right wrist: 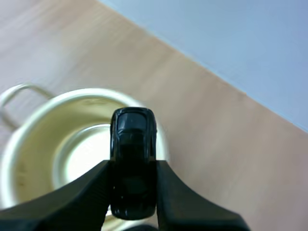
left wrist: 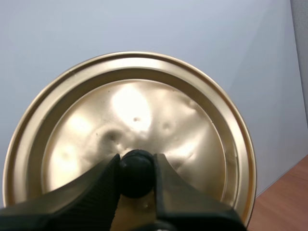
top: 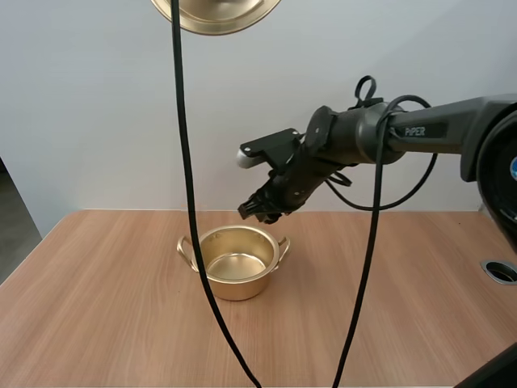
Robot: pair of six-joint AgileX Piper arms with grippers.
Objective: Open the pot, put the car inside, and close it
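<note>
Black and glossy, the car (right wrist: 133, 163) is looking like a small hard toy. By my judgement it is light, stiff and slick on its painted flanks, so a squeeze across its narrow width is the surest hold. Your right gripper (top: 257, 212) is doing just that, its fingers (right wrist: 86, 197) pinching the car's two long sides. The car's long axis is running crosswise to the way those fingers point. Its roof is facing back towards the wrist and it is out over the uncovered pot (top: 238, 287); you cannot tell which end is the bonnet. The gripper is hovering with the car just above the pot's far right rim, and the pot is standing on the wooden table (top: 97, 323). Your left gripper (left wrist: 136, 166) is holding the golden lid (left wrist: 134, 110) high overhead, its fingers clamping the lid's black knob (left wrist: 136, 175).
</note>
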